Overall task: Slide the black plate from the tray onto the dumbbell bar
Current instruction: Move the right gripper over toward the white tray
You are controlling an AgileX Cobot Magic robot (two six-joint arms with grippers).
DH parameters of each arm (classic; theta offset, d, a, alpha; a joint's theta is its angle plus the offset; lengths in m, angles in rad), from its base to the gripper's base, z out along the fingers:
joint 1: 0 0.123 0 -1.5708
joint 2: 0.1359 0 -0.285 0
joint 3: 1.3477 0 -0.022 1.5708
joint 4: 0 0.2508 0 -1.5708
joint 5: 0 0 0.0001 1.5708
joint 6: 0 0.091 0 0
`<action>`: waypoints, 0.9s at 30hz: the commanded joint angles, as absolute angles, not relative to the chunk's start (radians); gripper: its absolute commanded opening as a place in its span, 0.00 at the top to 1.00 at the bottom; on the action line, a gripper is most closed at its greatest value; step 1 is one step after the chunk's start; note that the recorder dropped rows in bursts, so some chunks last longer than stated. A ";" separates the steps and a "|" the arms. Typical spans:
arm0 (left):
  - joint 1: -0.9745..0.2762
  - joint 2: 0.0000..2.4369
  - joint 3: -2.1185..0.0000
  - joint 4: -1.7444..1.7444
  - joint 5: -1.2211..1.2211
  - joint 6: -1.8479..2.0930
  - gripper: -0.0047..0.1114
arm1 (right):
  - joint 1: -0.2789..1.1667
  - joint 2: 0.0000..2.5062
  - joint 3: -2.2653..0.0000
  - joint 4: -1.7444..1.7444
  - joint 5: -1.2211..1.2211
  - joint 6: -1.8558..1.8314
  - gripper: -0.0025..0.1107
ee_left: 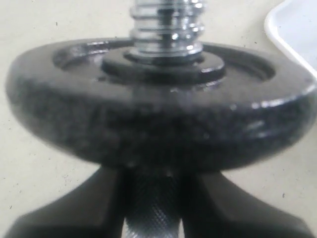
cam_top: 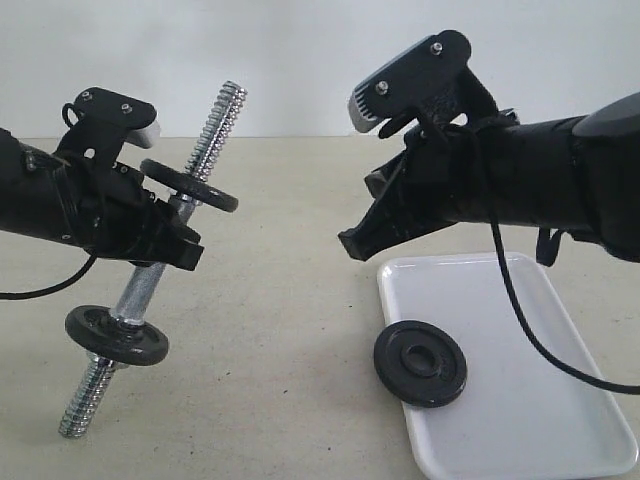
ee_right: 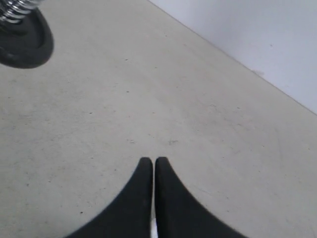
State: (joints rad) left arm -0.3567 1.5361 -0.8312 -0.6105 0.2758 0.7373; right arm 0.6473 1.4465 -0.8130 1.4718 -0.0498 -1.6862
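The black plate (cam_top: 420, 362) lies flat on the left rim of the white tray (cam_top: 520, 400), overhanging it a little. My left gripper (cam_top: 170, 245) (ee_left: 153, 196) is shut on the dumbbell bar (cam_top: 140, 290) and holds it tilted above the table. One black disc (cam_top: 190, 185) (ee_left: 163, 114) sits on the bar just above the fingers, and another (cam_top: 117, 335) sits lower down. My right gripper (cam_top: 348, 245) (ee_right: 152, 161) is shut and empty. It hovers above the tray's far left corner, apart from the plate.
The bar's threaded upper end (cam_top: 228, 105) points up and to the right, and its lower end (cam_top: 78, 415) hangs close to the beige tabletop. A tray corner (ee_left: 297, 29) shows in the left wrist view. The right wrist view catches a disc (ee_right: 25, 44) on the bar.
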 commanded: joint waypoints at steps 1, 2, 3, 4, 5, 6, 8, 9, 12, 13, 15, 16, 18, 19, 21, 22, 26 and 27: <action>-0.360 1.467 -0.859 -0.642 0.158 0.730 0.92 | 0.649 1.436 -0.805 1.479 0.079 -1.687 0.98; -0.360 1.462 -0.859 -0.642 0.162 0.730 0.92 | 0.649 1.436 -0.805 1.479 0.079 -1.677 0.98; -0.360 1.460 -0.859 -0.642 0.167 0.730 0.92 | 0.649 1.436 -0.805 1.479 0.079 -1.677 0.98; -0.360 1.456 -0.859 -0.642 0.170 0.730 0.92 | 0.649 1.436 -0.805 1.479 0.074 -1.675 0.98; -0.360 1.454 -0.859 -0.642 0.172 0.730 0.92 | 0.649 1.436 -0.805 1.479 0.070 -1.675 0.98; -0.360 1.452 -0.859 -0.642 0.174 0.730 0.92 | 0.649 1.436 -0.805 1.479 0.061 -1.675 0.98; -0.360 1.447 -0.859 -0.642 0.174 0.730 0.92 | 0.649 1.436 -0.805 1.479 0.034 -1.665 0.98; -0.360 1.445 -0.859 -0.642 0.174 0.730 0.92 | 0.649 1.436 -0.805 1.479 0.025 -1.660 0.98; -0.360 1.440 -0.859 -0.642 0.181 0.730 0.92 | 0.649 1.436 -0.805 1.479 -0.005 -1.658 0.98; -0.360 1.438 -0.859 -0.642 0.181 0.730 0.92 | 0.649 1.436 -0.805 1.479 -0.005 -1.658 0.98; -0.360 1.438 -0.859 -0.642 0.181 0.730 0.92 | 0.649 1.436 -0.804 1.479 -0.010 -1.658 0.98; -0.360 1.438 -0.859 -0.642 0.181 0.730 0.92 | 0.649 1.436 -0.804 1.479 -0.016 -1.658 0.98; -0.360 1.438 -0.859 -0.642 0.183 0.730 0.92 | 0.649 1.436 -0.799 1.479 -0.050 -1.658 0.98; -0.360 1.438 -0.859 -0.642 0.185 0.730 0.92 | 0.649 1.436 -0.797 1.479 -0.081 -1.658 0.98; -0.360 1.438 -0.859 -0.642 0.187 0.730 0.92 | 0.649 1.436 -0.790 1.483 -0.156 -1.660 0.98; -0.360 1.438 -0.859 -0.642 0.187 0.730 0.92 | 0.649 1.436 -0.790 1.487 -0.185 -1.663 0.98; -0.360 1.438 -0.859 -0.642 0.187 0.730 0.92 | 0.649 1.436 -0.779 1.610 -0.235 -1.768 0.98; -0.360 1.438 -0.859 -0.642 0.187 0.730 0.92 | 0.649 1.436 -0.779 1.683 -0.235 -1.845 0.98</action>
